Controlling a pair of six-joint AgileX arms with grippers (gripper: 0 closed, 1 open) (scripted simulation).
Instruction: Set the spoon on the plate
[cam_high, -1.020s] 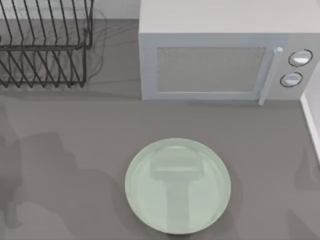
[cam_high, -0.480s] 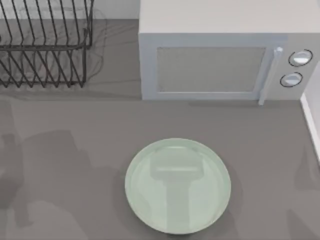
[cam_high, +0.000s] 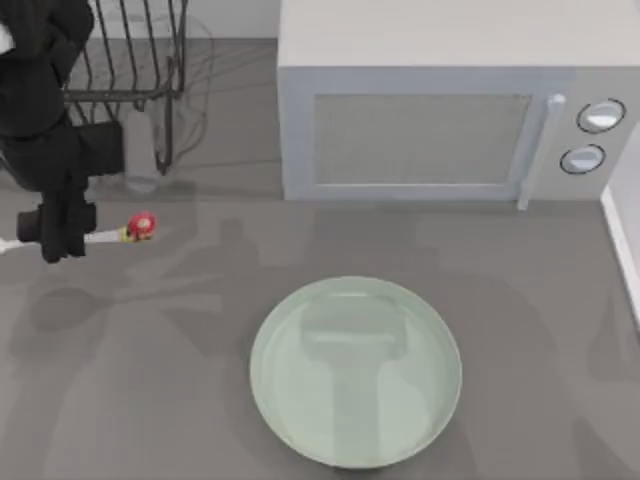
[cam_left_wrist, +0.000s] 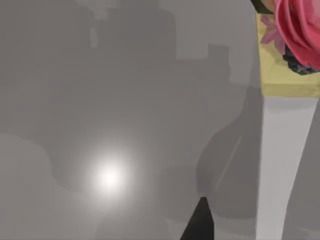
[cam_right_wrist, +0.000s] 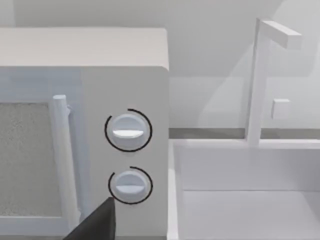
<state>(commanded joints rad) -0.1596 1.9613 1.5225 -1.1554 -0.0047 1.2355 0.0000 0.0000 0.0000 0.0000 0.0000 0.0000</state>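
Note:
The pale mint-green plate (cam_high: 300, 420) lies on the grey table, front and centre, with nothing on it. My left gripper (cam_high: 64, 240) hovers at the far left of the table, well to the left of the plate and farther back, and is shut on the spoon (cam_high: 108, 235). The slim white handle sticks out to the right and ends in a red-and-yellow ornament (cam_high: 141, 225). In the left wrist view the spoon (cam_left_wrist: 285, 165) runs as a white bar close to the camera. A dark tip of my right gripper (cam_right_wrist: 97, 225) shows in front of the microwave's knobs.
A white microwave (cam_high: 420, 110) stands at the back, door shut, with two knobs (cam_right_wrist: 128, 131). A black wire dish rack (cam_high: 130, 90) stands at the back left, partly behind my left arm. A white sink (cam_right_wrist: 240, 190) borders the table's right edge.
My left arm has come into the top view at the far left, holding the spoon. The plate has not moved.

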